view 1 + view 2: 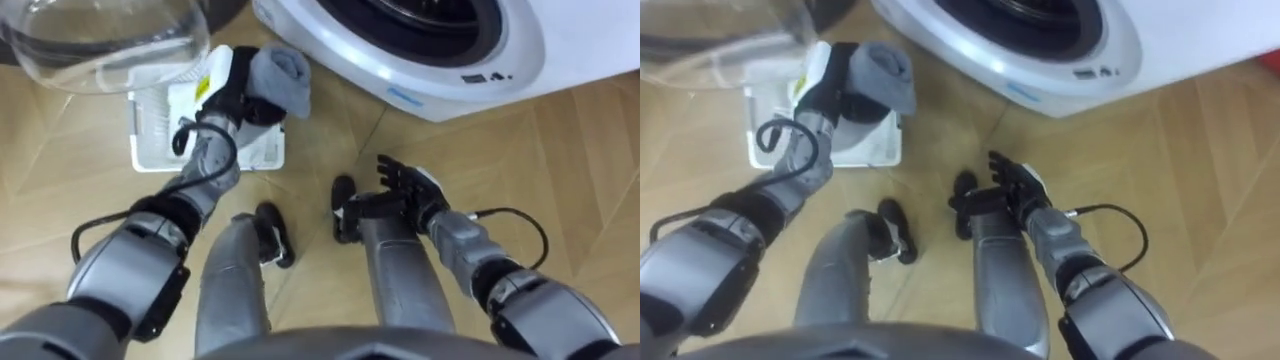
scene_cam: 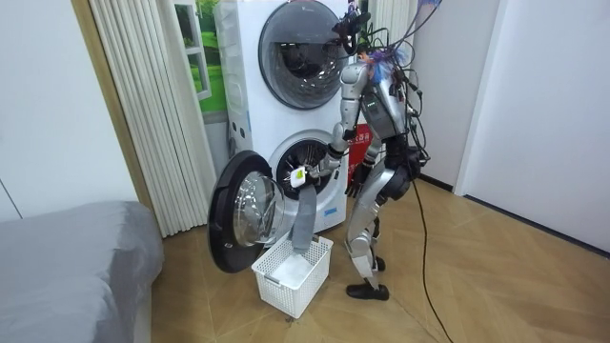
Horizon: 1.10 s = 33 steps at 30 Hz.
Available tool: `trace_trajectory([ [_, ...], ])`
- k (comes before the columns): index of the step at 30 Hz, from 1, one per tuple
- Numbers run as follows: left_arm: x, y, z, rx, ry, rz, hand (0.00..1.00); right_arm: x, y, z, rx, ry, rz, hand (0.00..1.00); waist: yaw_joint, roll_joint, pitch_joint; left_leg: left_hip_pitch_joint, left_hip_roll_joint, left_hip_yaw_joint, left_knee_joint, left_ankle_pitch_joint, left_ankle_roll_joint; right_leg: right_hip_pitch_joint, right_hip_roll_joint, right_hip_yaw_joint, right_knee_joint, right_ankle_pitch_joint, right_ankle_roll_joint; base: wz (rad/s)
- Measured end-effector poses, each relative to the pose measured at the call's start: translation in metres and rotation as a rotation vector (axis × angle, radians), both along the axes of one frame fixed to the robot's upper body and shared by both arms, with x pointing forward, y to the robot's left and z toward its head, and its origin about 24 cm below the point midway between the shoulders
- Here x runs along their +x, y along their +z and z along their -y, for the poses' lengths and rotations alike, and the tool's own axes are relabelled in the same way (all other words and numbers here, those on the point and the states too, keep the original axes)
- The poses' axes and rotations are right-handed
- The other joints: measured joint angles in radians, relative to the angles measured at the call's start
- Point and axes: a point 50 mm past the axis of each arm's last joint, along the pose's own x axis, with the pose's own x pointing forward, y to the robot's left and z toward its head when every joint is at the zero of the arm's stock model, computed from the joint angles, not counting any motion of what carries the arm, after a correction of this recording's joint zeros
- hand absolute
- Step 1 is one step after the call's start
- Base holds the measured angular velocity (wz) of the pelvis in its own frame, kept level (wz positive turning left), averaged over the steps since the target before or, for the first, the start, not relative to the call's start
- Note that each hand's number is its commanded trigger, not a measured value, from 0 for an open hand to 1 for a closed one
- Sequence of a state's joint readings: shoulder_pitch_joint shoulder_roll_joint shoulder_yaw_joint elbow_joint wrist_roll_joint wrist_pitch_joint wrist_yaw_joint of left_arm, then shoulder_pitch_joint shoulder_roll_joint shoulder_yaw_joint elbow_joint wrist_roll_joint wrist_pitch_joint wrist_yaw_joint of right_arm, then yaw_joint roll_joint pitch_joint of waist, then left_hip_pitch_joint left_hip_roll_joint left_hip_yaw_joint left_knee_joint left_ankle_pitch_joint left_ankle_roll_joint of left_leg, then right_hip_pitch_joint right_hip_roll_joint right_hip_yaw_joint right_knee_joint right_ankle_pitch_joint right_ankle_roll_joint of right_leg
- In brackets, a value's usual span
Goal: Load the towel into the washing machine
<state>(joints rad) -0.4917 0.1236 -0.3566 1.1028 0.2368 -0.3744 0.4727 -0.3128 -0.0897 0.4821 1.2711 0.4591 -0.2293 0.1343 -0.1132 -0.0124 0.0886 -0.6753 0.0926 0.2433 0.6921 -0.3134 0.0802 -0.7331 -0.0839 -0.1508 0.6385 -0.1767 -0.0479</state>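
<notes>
The robot is standing upright on the wooden floor (image 1: pixel 560 180) in front of a white front-loading washing machine (image 1: pixel 440 75), which is sitting beneath a second drum unit (image 2: pixel 300 43) in the room view. The machine's round door (image 2: pixel 240 217) is swinging wide open toward the room view's left, and its clear glass bowl is showing at the upper left of the eye views. The left hand (image 1: pixel 232 92) is reaching forward with its fingers curling round the top of a grey towel (image 1: pixel 283 75), gripping it above a white slatted laundry basket (image 1: pixel 150 125). In the room view the towel is hanging straight down from that hand, its long axis running vertically, its gripped end pointing up and its free end pointing down to the level of the basket's rim; whether it is touching the basket I cannot tell. From the head camera it is appearing end-on, as a bunched grey lump just beside the hand. The towel is hanging outside the drum, between the open door and the machine's front, below the porthole. The right hand (image 1: pixel 408 185) is hovering low by the right thigh, well apart from the towel, with its fingers spreading straight and holding nothing.
</notes>
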Motion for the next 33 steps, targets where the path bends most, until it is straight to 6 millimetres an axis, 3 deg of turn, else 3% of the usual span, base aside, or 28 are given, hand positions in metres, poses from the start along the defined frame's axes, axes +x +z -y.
trace_trajectory([
  [4,-0.001,0.002,0.0,-0.111,0.045,0.007,1.0,-0.005,-0.002,-0.001,0.003,0.027,-0.011,0.0,0.018,0.007,-0.0057,0.04,-0.002,-0.007,-0.031,0.008,-0.004,0.05,-0.003,-0.027,-0.033,0.001,-0.001,0.09],
  [8,-0.013,-0.005,0.008,-0.238,0.036,-0.03,1.0,-0.008,-0.003,-0.004,0.003,0.072,-0.011,0.0,0.041,0.011,-0.021,0.067,-0.006,-0.008,-0.049,0.009,-0.005,0.076,-0.007,-0.032,-0.038,-0.001,0.002,0.03],
  [11,-0.025,-0.016,0.014,-0.316,0.025,-0.092,1.0,-0.004,0.0,-0.008,0.01,0.113,0.014,0.0,0.048,0.011,-0.0253,0.086,-0.013,-0.009,-0.062,0.011,-0.005,0.093,-0.012,-0.034,-0.048,-0.003,0.004,0.03],
  [15,-0.036,-0.029,0.023,-0.451,-0.01,-0.19,1.0,0.002,0.004,-0.01,0.017,0.121,0.037,0.0,0.07,0.009,-0.0265,0.104,-0.02,-0.009,-0.075,0.017,-0.002,0.11,-0.022,-0.045,-0.056,-0.004,0.006,0.05],
  [23,-0.053,-0.044,0.02,-0.629,-0.064,-0.314,1.0,0.001,0.005,-0.015,-0.003,0.2,0.05,0.0,0.089,0.007,-0.0292,0.127,-0.021,-0.009,-0.112,0.031,-0.006,0.137,-0.013,-0.047,-0.098,0.011,0.006,0.0],
  [30,-0.055,-0.041,0.016,-0.768,-0.118,-0.329,1.0,0.001,0.006,-0.017,-0.003,0.212,0.058,0.0,0.094,0.006,-0.0442,0.127,-0.019,-0.009,-0.119,0.034,-0.008,0.139,-0.009,-0.05,-0.106,0.015,0.006,0.0],
  [33,-0.053,-0.035,0.019,-0.803,-0.151,-0.31,1.0,-0.001,0.004,-0.017,-0.003,0.212,0.051,0.0,0.099,0.007,-0.0466,0.128,-0.016,-0.009,-0.11,0.034,-0.008,0.142,-0.006,-0.051,-0.108,0.016,0.006,0.0],
])
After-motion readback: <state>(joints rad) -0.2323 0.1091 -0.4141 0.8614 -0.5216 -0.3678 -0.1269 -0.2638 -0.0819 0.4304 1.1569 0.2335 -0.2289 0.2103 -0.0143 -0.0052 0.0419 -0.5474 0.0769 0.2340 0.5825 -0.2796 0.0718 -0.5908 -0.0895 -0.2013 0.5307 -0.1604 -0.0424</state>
